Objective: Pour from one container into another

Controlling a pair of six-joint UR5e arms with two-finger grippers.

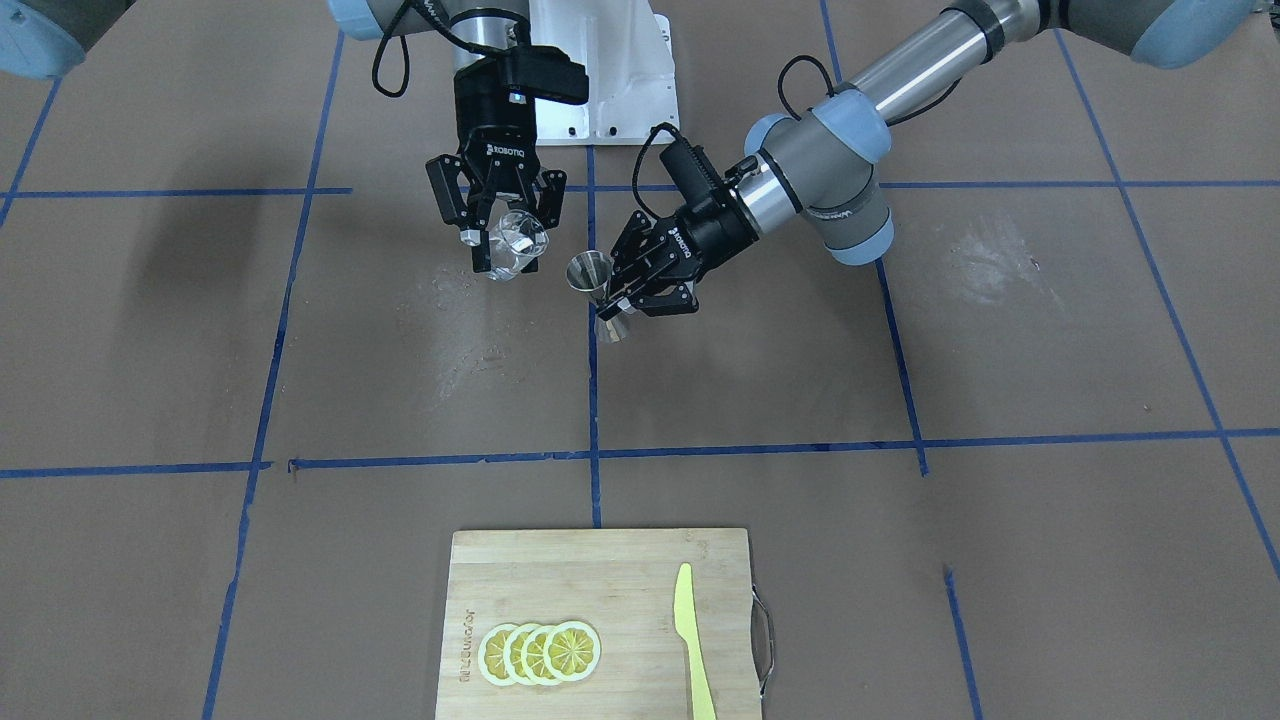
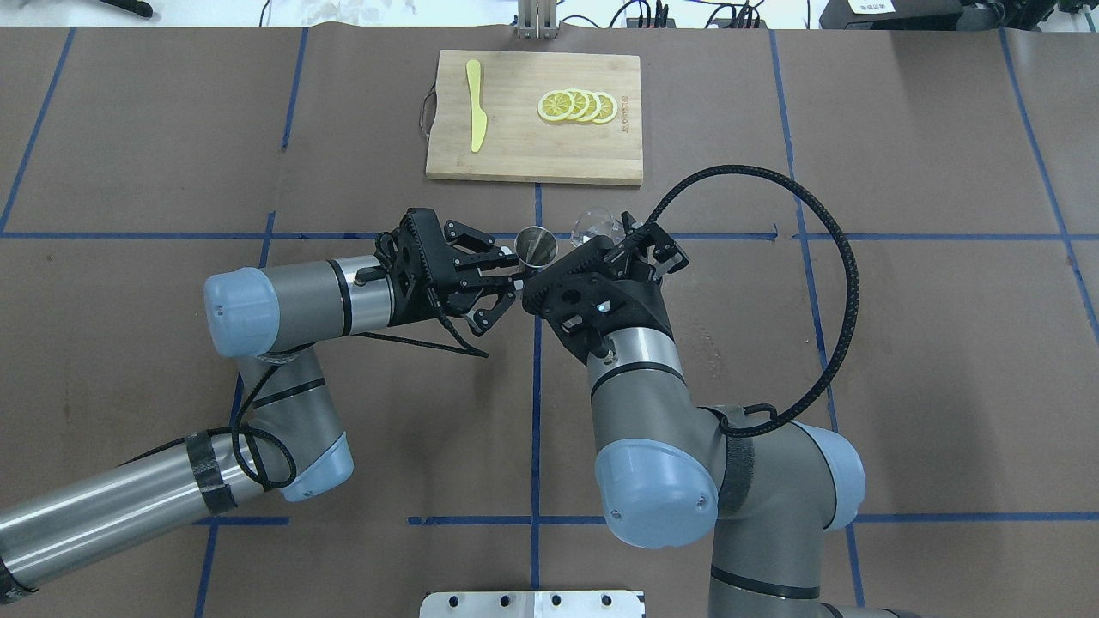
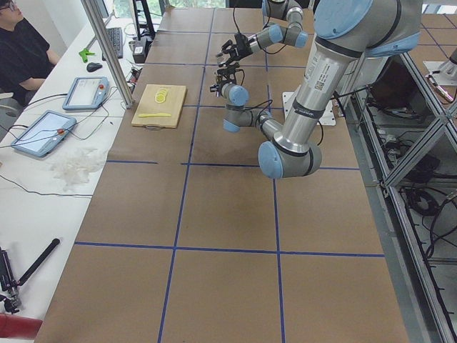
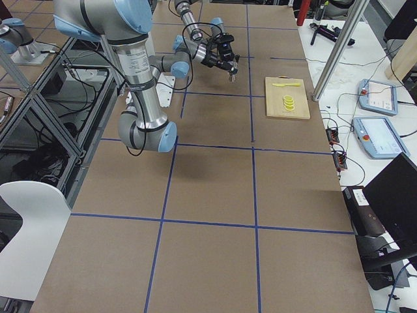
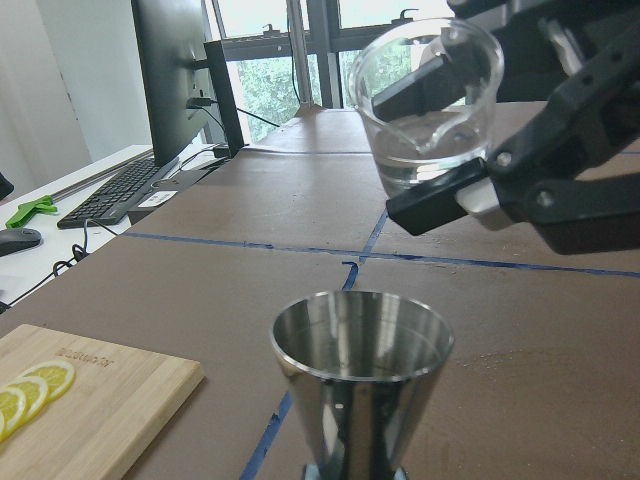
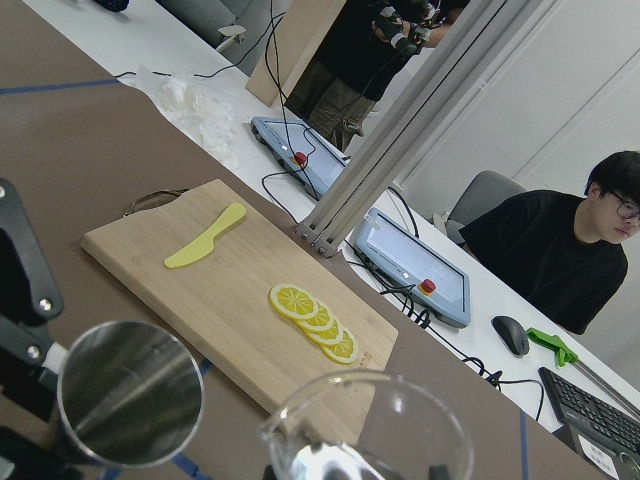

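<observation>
Centrally, glass cup (image 1: 517,245): held off the table between both arms, slightly tilted, with what looks like a little clear liquid at its bottom.
Right gripper (image 1: 512,252): pinches the cup's sides with both fingers, pointing mostly level and a little down.
Jigger (image 1: 592,273): just beside the cup and apart from it; the left wrist view shows it upright with its open mouth lower than the cup.
Left gripper (image 1: 618,297): clamped on the jigger at its narrow waist, reaching in sideways.
Table (image 1: 400,400): brown covering crossed by blue tape lines.
Cutting board (image 1: 620,580): wooden, well apart from the grippers on the operators' side.
Lemon slices (image 1: 540,652): an overlapping row on the board.
Yellow knife (image 1: 690,640): flat on the board beside the slices.
</observation>
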